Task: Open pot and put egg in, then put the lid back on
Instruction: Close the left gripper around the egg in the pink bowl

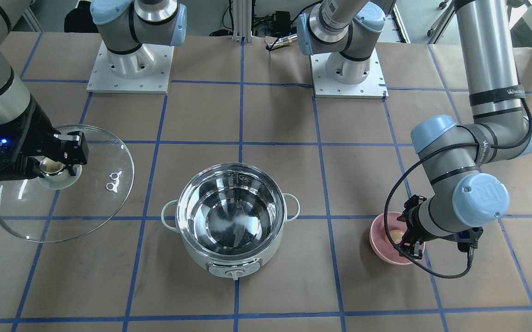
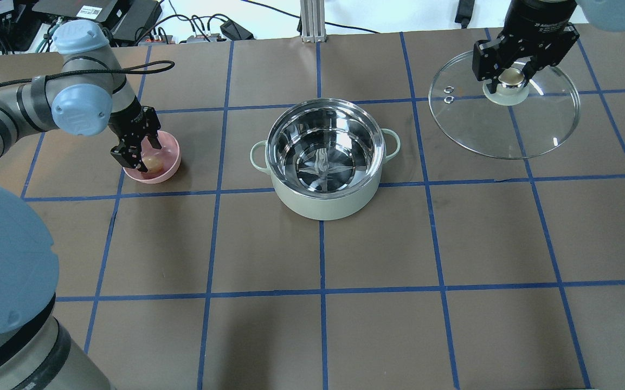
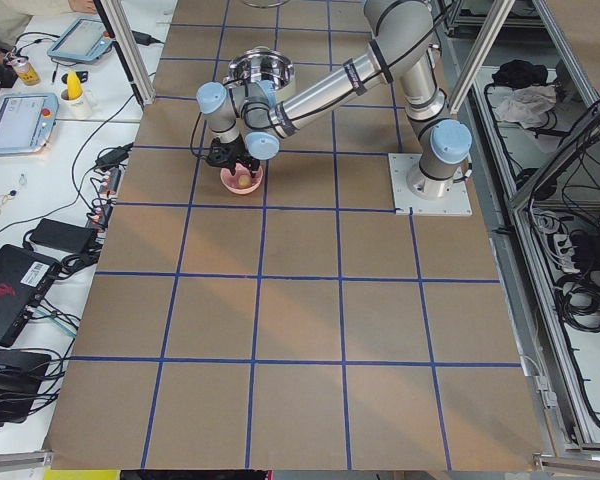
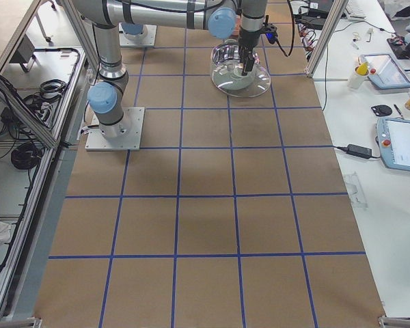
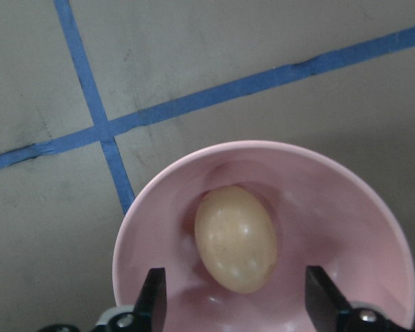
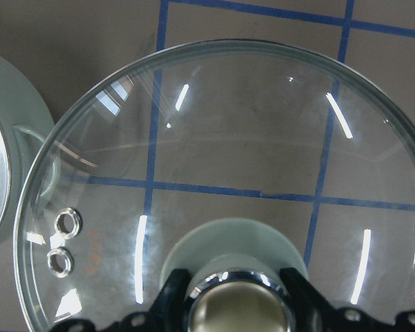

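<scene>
Pot [image 1: 196, 256] sits open in the middle of the desk, a bit nearer the edge far from the robot. It is round and pale green, shiny steel inside, with two little loop handles and a knob in front.

In the front view, the lid [image 1: 79, 207], a big clear glass disc, is off the pot near the picture's left edge. The right gripper [image 1: 57, 165] is squeezed tight on its ball knob [image 1: 51, 168]. Toward the right, the left gripper [image 1: 406, 240] reaches into a pink bowl [image 1: 381, 248] with the tan egg [image 1: 395, 236] inside.

From overhead, the lid looks tilted. I cannot tell if its rim touches the desk.

In the left side view, the left arm hides most of the pot. In the right side view, the lid and arm cover it.

The left wrist view shows two fingers [image 5: 154, 299] wide apart, one on each side of the egg and not touching it. The bowl's near side is cut off.

The right wrist view shows two steam rings [image 6: 63, 241] and only a sliver of the pot.
</scene>
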You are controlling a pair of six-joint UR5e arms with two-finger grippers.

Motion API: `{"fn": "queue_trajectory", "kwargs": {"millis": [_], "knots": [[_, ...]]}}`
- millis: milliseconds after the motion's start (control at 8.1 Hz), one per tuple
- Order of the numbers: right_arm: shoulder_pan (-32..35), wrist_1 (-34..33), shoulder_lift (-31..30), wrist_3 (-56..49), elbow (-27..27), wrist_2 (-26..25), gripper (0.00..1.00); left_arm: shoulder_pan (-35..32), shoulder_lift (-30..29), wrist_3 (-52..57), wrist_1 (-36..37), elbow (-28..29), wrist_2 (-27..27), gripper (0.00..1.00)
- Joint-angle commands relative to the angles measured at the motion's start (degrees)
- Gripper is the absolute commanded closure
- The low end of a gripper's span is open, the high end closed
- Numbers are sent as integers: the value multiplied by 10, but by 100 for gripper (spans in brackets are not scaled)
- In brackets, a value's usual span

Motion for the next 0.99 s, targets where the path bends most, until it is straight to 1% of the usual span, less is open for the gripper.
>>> {"fn": "queue_trajectory", "kwargs": {"millis": [0,247,371,494,618,865], "knots": [[0,8,1,1,0,-1,100,1,-6,-13,5,2,-1,25],[0,17,0,2,0,-7,100,1,-7,-15,5,5,-1,24],[0,40,-2,12,0,-11,100,1,-8,-19,5,5,-1,24],[0,43,-1,22,0,-10,100,1,-9,-19,5,5,-1,23],[0,44,-1,22,0,-9,100,1,-19,-19,5,6,-1,21],[-1,52,1,22,1,6,100,1,-22,-18,5,6,0,20]]}}
